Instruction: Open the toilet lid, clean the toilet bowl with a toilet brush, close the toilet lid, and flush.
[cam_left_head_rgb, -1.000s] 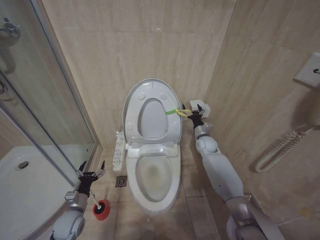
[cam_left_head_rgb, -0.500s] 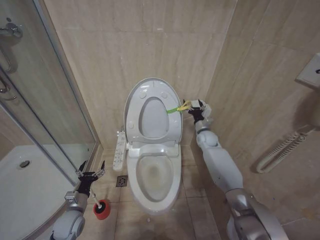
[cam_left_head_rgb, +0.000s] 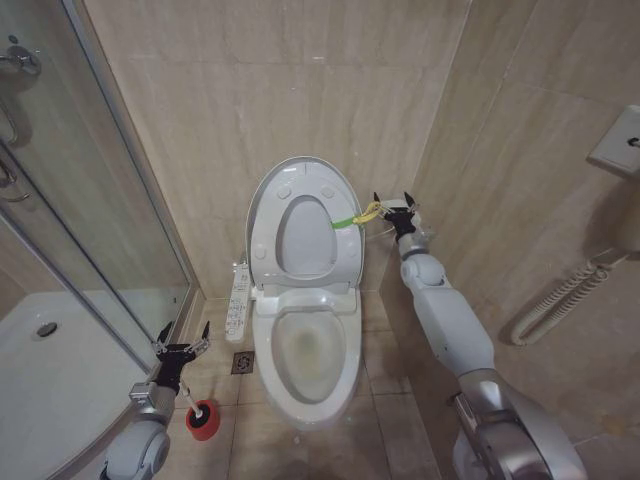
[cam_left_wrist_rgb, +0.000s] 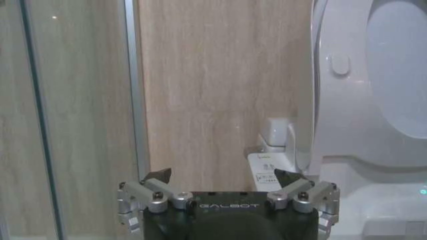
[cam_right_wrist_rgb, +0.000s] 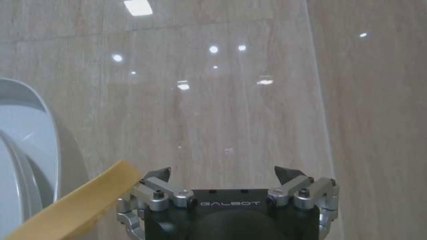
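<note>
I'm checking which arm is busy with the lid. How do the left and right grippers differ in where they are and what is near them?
The right gripper is raised beside the upright glossy white oval toilet lid, next to its green-yellow strap; the left gripper is held level, well above the floor. A yellow band runs past the right gripper's fingers, while the left gripper is above the round red brush holder. Both stand open, gripping nothing.
</note>
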